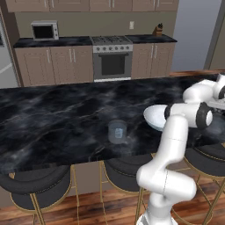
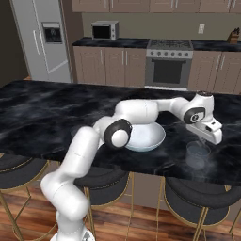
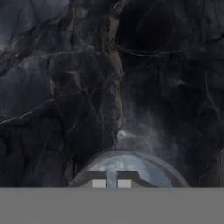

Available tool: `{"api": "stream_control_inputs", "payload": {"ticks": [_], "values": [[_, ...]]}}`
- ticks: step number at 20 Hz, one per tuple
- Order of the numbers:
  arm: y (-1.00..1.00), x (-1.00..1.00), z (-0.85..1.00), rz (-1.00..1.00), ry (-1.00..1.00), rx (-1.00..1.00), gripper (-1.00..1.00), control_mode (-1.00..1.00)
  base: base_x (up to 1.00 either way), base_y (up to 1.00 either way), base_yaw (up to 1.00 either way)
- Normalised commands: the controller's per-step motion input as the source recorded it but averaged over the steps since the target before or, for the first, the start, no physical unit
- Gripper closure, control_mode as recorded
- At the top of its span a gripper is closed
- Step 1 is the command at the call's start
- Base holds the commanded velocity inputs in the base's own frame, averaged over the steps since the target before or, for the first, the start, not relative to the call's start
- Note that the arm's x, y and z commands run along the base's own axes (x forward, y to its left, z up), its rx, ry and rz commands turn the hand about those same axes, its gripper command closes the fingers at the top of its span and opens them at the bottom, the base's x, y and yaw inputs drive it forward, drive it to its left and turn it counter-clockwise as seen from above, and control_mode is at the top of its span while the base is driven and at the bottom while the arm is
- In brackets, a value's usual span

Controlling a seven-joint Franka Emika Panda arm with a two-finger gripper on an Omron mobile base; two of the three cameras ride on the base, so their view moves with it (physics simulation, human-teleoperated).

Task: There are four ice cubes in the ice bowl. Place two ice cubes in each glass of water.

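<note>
Two dark fingertips [image 3: 99, 178] of the gripper [image 3: 111, 179] stand almost together at the bottom of the hand view, with only a thin slit between them; whether a cube sits in that slit cannot be told. Just behind the tips curves the round rim of a glass of water [image 3: 131, 158], pale blue inside, so the closed gripper hangs right over its mouth. In the right base view the gripper [image 2: 208, 140] points down directly above this clear tumbler [image 2: 197, 156], which stands near the front edge of the black marble counter [image 2: 42, 113]. Just beside that glass, toward the arm's left, sits the ice bowl [image 2: 147, 140], wide and white, partly hidden behind the arm's elbow. The ice cubes are hard to make out, but some ice shows in the left glass in the left base view. From the left base view the bowl [image 1: 154, 117] shows past the forearm, and the second glass of water [image 1: 117, 131] stands well apart from it, farther to the left along the counter. Dark round stools [image 1: 37, 186] line the near side of the counter. Across the room are a steel oven [image 1: 112, 57], a microwave [image 1: 45, 30] and a refrigerator [image 2: 44, 37].
</note>
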Motion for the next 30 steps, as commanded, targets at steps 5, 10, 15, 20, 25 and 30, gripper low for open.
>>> {"api": "stream_control_inputs", "payload": {"ticks": [5, 10, 15, 20, 25, 30], "values": [[0.0, 0.14, -0.15, 0.0, -0.01, 0.04, 1.0, -1.0, 0.0, 0.0, 0.0], [0.0, 0.36, -0.18, 0.0, -0.03, 0.0, 1.0, -1.0, 0.0, 0.0, 0.0], [0.0, 0.05, -0.03, 0.0, 0.0, 0.0, -1.0, -1.0, 0.0, 0.0, 0.0], [0.66, -0.84, 0.58, 0.0, -0.28, 0.03, -1.0, -1.0, 0.0, 0.0, 0.0], [1.0, -1.0, 0.04, 0.0, -0.29, 0.0, -1.0, -1.0, 0.0, 0.0, 0.0], [1.0, -1.0, -0.23, 0.0, -0.26, 0.0, -1.0, -1.0, 0.0, 0.0, 0.0]]}}
